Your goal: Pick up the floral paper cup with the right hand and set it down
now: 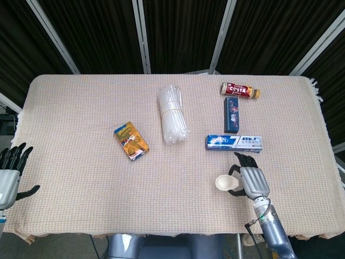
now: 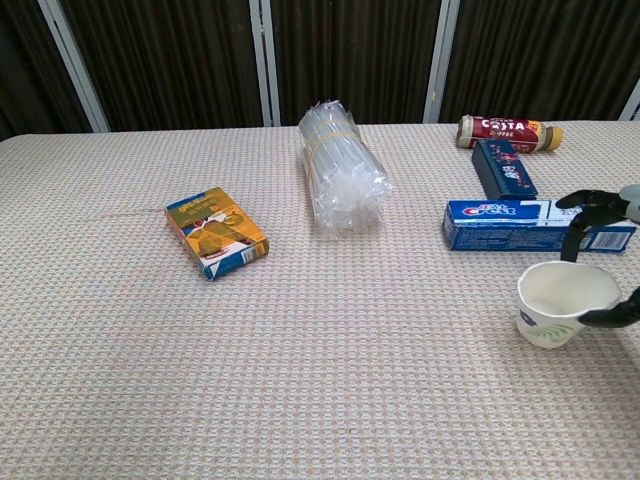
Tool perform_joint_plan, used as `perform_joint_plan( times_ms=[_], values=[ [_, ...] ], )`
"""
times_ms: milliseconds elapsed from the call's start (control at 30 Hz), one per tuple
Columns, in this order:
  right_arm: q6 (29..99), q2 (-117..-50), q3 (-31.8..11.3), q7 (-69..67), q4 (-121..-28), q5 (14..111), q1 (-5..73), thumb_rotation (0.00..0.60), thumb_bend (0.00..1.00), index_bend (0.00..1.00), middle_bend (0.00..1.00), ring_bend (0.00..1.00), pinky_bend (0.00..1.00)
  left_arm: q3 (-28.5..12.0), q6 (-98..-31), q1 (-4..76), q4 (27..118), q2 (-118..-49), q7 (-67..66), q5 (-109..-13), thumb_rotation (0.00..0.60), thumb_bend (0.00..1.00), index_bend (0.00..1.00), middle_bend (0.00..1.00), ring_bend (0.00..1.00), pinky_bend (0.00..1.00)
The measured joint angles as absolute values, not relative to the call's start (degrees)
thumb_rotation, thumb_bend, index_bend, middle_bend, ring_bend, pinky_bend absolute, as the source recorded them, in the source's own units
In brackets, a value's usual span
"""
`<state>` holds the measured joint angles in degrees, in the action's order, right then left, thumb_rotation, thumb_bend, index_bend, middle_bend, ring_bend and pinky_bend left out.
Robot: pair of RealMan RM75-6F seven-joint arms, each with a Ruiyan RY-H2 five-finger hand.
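Down at about five o'clock on the tabletop, the right hand has its fingers wrapped round the paper cup, about upright, seemingly lifted, while the left hand hangs open, idle.

A coarse, matt beige woven tablecloth lies under a matt white floral paper cup and a glossy clear plastic-wrapped bundle.
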<state>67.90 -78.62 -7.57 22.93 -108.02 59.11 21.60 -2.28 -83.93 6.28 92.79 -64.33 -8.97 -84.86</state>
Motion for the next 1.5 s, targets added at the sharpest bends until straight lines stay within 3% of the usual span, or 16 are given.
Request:
perform_joint_plan(
  times_ms=[367, 1033, 1133, 1367, 1500],
  values=[
    [64.76, -81.52, -15.47, 13.44, -106.8, 47.03, 23.85, 0.6, 0.19, 0.5, 0.09, 0.0, 0.0, -2.33, -83.86, 6.32, 92.81, -64.35, -9.06, -84.74, 0.6, 0.01, 0.0, 0.0, 0.0, 0.0],
    [66.67, -83.05, -12.82, 19.62, -97.2, 40.19, 25.54, 0.6, 0.19, 0.5, 0.09, 0.0, 0.0, -2.3, -83.67, 6.4, 92.99, -64.19, -8.97, -84.67, 0.6, 0.01, 0.0, 0.0, 0.0, 0.0],
    [67.57, -82.48, -12.56, 21.29, -96.88, 39.62, 25.54, 0.6, 0.19, 0.43, 0.04, 0.0, 0.0, -2.29, -83.7, 6.39, 93.0, -64.2, -9.02, -84.69, 0.6, 0.02, 0.0, 0.0, 0.0, 0.0],
    [68.43, -80.62, -11.63, 26.53, -97.41, 36.64, 26.01, 0.6, 0.18, 0.08, 0.0, 0.0, 0.0, -2.3, -83.7, 6.4, 93.0, -64.21, -9.01, -84.66, 0.6, 0.01, 0.0, 0.0, 0.0, 0.0],
    [68.99, -80.04, -11.0, 29.69, -97.97, 34.82, 26.61, 0.6, 0.18, 0.02, 0.0, 0.0, 0.0, -2.28, -83.71, 6.39, 93.01, -64.2, -9.04, -84.68, 0.6, 0.02, 0.0, 0.0, 0.0, 0.0]
  ],
)
